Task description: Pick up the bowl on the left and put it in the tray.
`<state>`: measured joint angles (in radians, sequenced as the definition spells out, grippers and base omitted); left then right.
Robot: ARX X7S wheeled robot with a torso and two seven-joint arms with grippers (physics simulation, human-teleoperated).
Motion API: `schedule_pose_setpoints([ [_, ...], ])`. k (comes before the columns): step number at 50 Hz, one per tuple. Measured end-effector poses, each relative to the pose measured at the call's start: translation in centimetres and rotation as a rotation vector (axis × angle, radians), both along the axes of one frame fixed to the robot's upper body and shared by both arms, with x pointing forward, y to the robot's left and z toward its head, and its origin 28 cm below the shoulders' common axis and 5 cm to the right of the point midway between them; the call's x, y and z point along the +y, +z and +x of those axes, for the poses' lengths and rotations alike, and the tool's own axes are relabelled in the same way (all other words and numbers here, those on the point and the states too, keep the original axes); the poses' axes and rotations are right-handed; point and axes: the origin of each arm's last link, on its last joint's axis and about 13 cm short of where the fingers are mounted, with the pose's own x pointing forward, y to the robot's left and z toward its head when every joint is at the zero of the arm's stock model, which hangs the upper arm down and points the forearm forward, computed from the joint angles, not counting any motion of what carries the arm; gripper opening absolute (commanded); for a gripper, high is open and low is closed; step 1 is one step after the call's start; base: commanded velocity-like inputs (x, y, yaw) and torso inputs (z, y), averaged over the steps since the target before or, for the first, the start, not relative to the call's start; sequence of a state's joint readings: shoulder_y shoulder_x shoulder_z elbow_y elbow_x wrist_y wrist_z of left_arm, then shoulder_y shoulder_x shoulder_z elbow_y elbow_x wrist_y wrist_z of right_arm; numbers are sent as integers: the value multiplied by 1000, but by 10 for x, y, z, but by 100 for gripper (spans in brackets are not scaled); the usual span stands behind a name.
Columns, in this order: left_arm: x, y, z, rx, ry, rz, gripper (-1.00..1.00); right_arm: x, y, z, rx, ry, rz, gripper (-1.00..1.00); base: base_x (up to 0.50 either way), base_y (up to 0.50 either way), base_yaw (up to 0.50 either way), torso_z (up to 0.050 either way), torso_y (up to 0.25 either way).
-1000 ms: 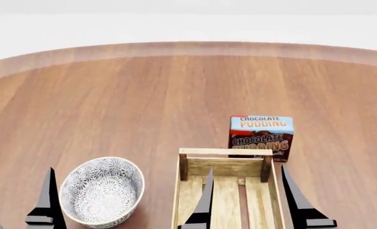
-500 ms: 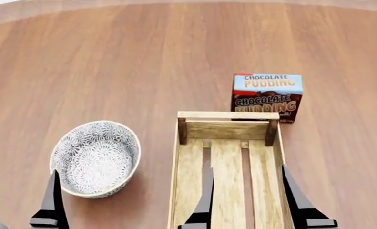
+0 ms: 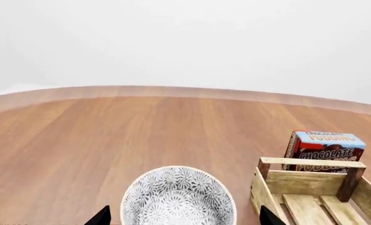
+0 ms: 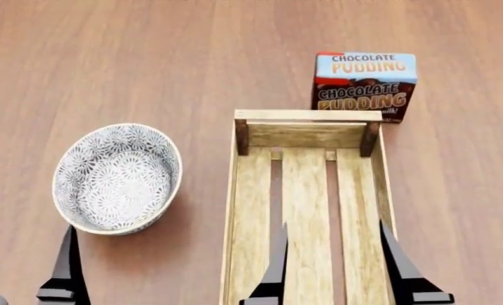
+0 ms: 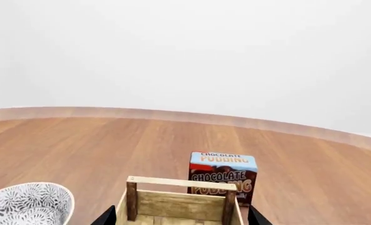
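1. Tabletop (image 4: 149,51): wood, carries everything.
2. Tray (image 4: 238,210): at the near edge, nothing inside.
3. Bowl (image 4: 116,178): upright on the tabletop, near the tray's left side, not touching.
4. Pudding box (image 4: 364,84): just beyond the tray's far right corner.
5. Left gripper (image 3: 180,216): jaws wide, bowl just ahead between the fingertips' line.
6. Right gripper (image 4: 332,264): jaws wide, over the tray.

head view tilted down, table edge gone
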<state>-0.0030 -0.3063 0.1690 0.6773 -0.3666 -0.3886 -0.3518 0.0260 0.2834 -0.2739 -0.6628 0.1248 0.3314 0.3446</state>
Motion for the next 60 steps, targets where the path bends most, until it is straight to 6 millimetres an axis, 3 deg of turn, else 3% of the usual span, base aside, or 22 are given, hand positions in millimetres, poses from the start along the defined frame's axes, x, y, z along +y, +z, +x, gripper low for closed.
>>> schedule_pose_setpoints([
  [11, -5, 12, 7, 37, -6, -55, 100, -1, 4, -2, -12, -5, 2, 100, 0, 0, 0, 0, 0],
  [27, -15, 36, 38, 174, 42, -255, 100, 0, 5, -3, -14, 0, 4, 100, 0, 0, 0, 0, 0],
  [43, -18, 42, 79, 264, 157, -396, 100, 0, 5, -2, -9, 1, 7, 100, 0, 0, 0, 0, 0],
  [60, -22, 36, 104, 341, 214, -470, 100, 0, 3, -1, -4, 0, 7, 100, 0, 0, 0, 0, 0],
])
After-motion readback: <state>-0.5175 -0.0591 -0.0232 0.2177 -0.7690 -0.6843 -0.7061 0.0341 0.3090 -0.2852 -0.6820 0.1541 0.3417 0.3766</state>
